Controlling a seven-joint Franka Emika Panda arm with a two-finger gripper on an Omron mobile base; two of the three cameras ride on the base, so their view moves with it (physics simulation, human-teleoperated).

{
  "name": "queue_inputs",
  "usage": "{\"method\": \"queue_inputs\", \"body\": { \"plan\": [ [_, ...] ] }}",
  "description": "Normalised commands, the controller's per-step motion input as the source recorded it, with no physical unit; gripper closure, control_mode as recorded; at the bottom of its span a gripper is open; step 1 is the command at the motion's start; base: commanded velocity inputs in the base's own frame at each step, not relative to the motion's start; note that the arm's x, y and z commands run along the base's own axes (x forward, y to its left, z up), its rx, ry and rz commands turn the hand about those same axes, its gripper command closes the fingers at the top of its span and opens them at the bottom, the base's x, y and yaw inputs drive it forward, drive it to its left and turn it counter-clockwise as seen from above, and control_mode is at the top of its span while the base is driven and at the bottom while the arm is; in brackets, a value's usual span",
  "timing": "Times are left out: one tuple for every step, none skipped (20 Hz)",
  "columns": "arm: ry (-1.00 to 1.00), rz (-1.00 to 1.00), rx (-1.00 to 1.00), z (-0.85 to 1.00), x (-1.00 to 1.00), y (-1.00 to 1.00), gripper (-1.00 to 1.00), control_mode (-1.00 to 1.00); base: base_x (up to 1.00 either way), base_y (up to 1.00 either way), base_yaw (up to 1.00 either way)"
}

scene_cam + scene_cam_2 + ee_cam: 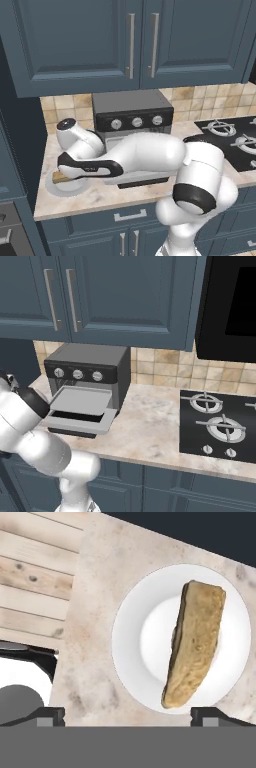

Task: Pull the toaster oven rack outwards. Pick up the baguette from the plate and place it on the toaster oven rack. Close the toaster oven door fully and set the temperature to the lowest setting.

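Take the toaster oven (132, 117) as your landmark. Left of it, near the counter's (150, 431) front left corner, sits the plate (130, 657) with the baguette (195, 644) lying across it, one end reaching close to the rim. Your claw (127, 712) hangs over the plate with both tips spread as wide as they go and nothing between them; the bread sits toward one tip, not centred. If you drop straight down, that tip could land on the crust or push the loaf off the plate, so line up first. A grab near one end would likely let the loaf tip or slip on the carry. The plate is close to the counter edge, so a sideways shove could slide it off. Moving right to the oven: the door (80, 423) lies folded down in front and the rack (80, 401) looks pulled out above it. Your forearm passes right in front of the oven, so lifting carelessly could knock the rack or door. Further right is the gas hob (217, 426), well apart, no concern.
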Motion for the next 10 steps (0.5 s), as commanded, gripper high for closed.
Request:
{"method": "queue_inputs", "body": {
  "plan": [
    [0.03, 0.0, -0.03, -0.13, 0.19, 0.16, -1.0, -1.0, 0.0, 0.0, 0.0],
    [0.03, 0.0, -0.04, -0.14, 0.19, 0.16, -1.0, -1.0, 0.0, 0.0, 0.0],
    [0.04, 0.0, -0.04, -0.16, 0.19, 0.16, -1.0, -1.0, 0.0, 0.0, 0.0],
    [0.03, 0.0, -0.04, -0.16, 0.19, 0.17, -1.0, -1.0, 0.0, 0.0, 0.0],
    [0.04, 0.0, -0.05, -0.19, 0.19, 0.16, -1.0, -1.0, 0.0, 0.0, 0.0],
    [0.04, 0.0, -0.05, -0.21, 0.17, 0.16, -1.0, -1.0, 0.0, 0.0, 0.0],
    [0.04, 0.0, -0.06, -0.23, 0.16, 0.17, -1.0, -1.0, 0.0, 0.0, 0.0],
    [0.04, 0.0, -0.06, -0.24, 0.18, 0.18, -1.0, -1.0, 0.0, 0.0, 0.0],
    [0.05, 0.0, -0.06, -0.26, 0.19, 0.18, -1.0, -1.0, 0.0, 0.0, 0.0],
    [0.04, 0.0, -0.07, -0.24, 0.18, 0.18, -1.0, -1.0, 0.0, 0.0, 0.0]
  ]
}}
